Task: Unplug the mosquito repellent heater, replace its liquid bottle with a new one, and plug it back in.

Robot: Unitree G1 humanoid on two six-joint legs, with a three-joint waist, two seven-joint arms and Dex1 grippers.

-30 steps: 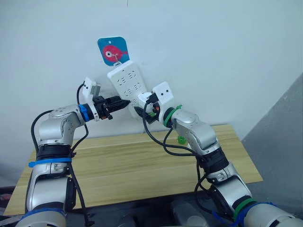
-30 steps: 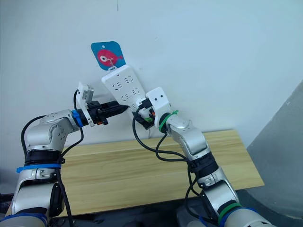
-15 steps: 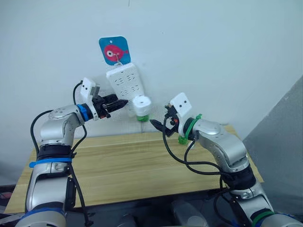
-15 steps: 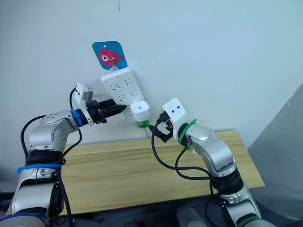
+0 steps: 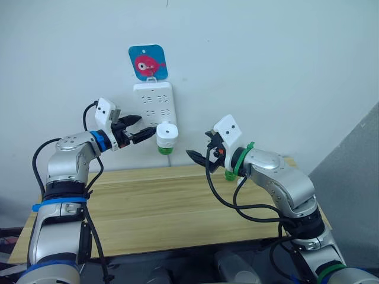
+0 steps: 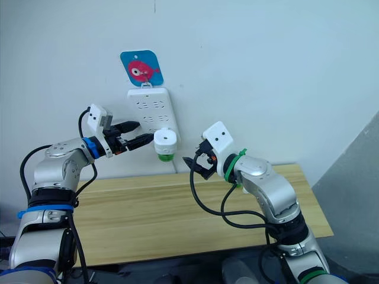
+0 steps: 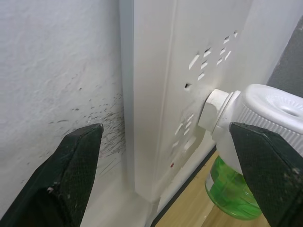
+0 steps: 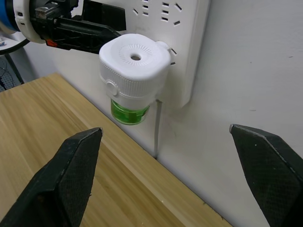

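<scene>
Heater plugged in at power strip's lower right corner, upright, vent up, green bottle below. L wrist view shows plug neck. Left gripper and right gripper both apart, empty.

silver arms | black cables | blue left band | green right band

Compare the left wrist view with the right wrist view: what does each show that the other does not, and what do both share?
Left wrist view alone: the scuffed wall beside the power strip, the strip's side edge, and the heater's plug end at the strip's face.

Right wrist view alone: the left hand behind the mosquito repellent heater, and a white cord running down to the wooden table.

Both: the power strip, the heater and its green liquid bottle.
</scene>
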